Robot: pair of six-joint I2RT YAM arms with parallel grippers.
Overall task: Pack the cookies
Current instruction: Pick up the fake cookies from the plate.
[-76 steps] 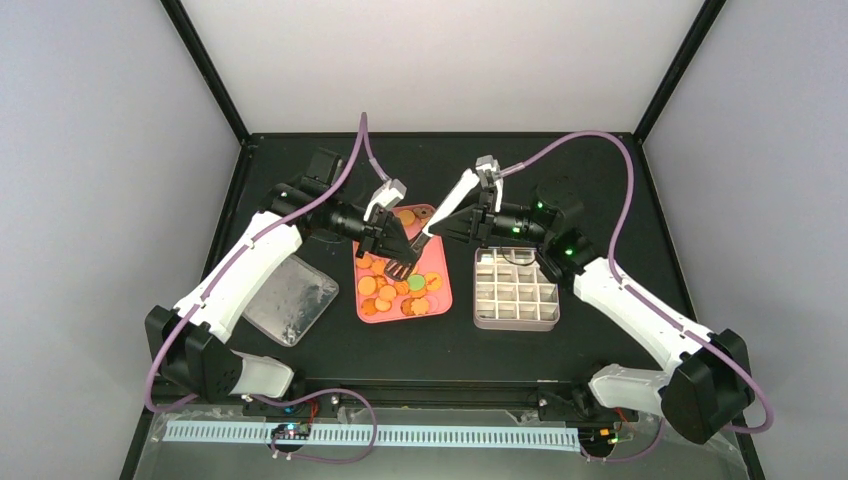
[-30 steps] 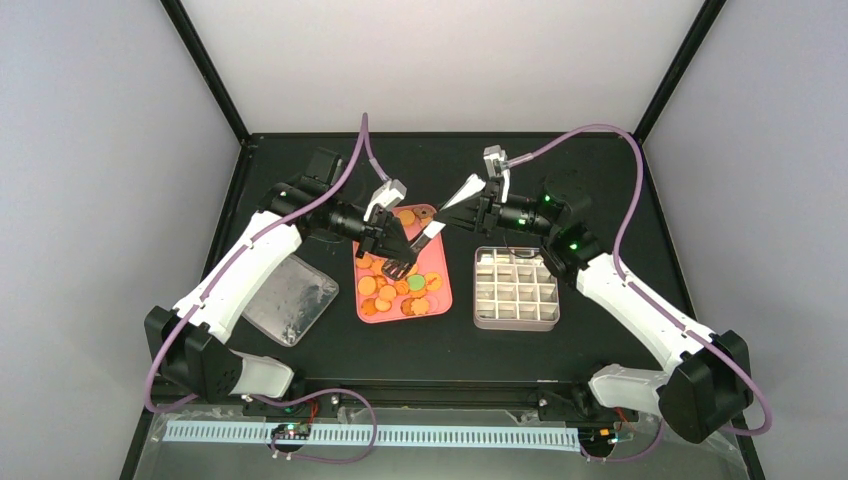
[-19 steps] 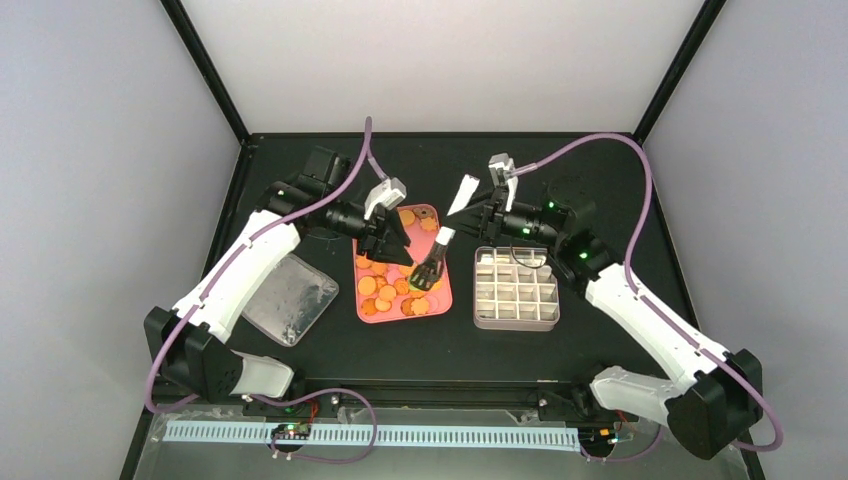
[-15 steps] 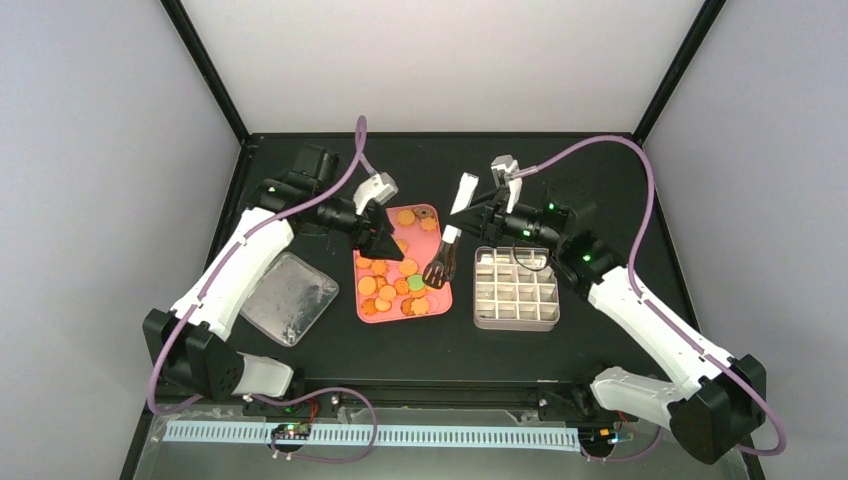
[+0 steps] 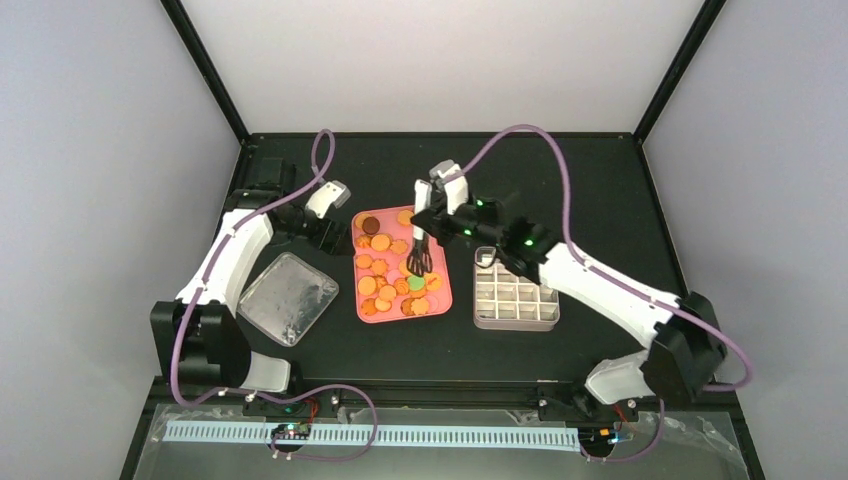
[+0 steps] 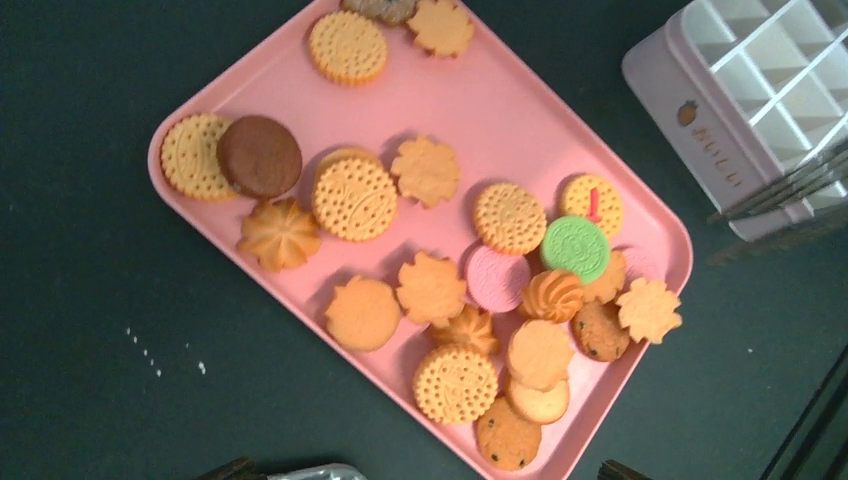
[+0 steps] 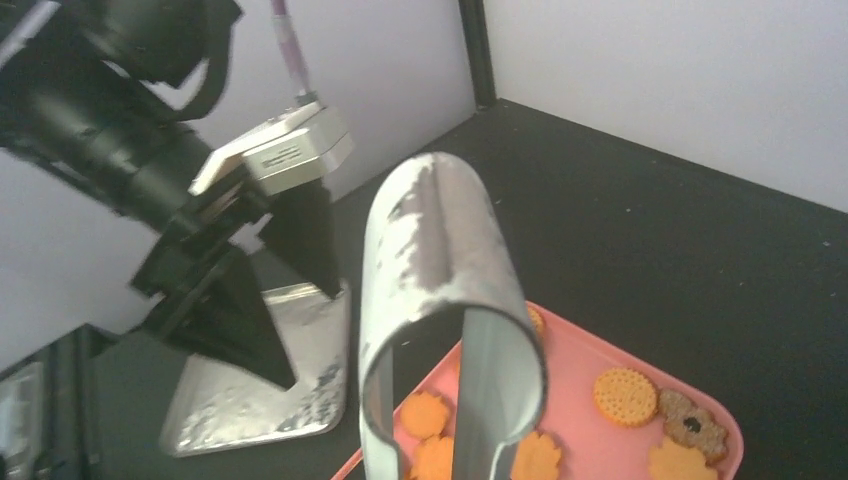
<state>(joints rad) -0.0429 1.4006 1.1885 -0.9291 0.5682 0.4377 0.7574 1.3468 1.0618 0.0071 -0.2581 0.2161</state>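
Many round cookies [image 5: 393, 282] [image 6: 350, 195] [image 7: 625, 395], mostly orange with a brown, a green and a pink one, lie on a pink tray [image 5: 446, 300] [image 6: 480, 110]. My right gripper [image 5: 428, 214] is shut on metal tongs [image 5: 417, 246] [image 7: 445, 280], which hang tips down over the tray's middle. The right wrist view shows the tongs' looped end close up and none of its own fingers. My left gripper [image 5: 338, 238] [image 6: 425, 472] stands open and empty just left of the tray, only its fingertips [image 6: 232, 468] showing at the frame's bottom edge.
A pale box [image 5: 515, 295] [image 6: 740, 100] divided into several empty cells stands right of the tray. A silver metal tray lies left of the pink tray, beside the left arm. Pale walls and dark corner posts bound the black table.
My left gripper opened, let go of the tongs and drew back to the left. My right gripper kept the tongs and swung them left over the tray, tips now pointing down.
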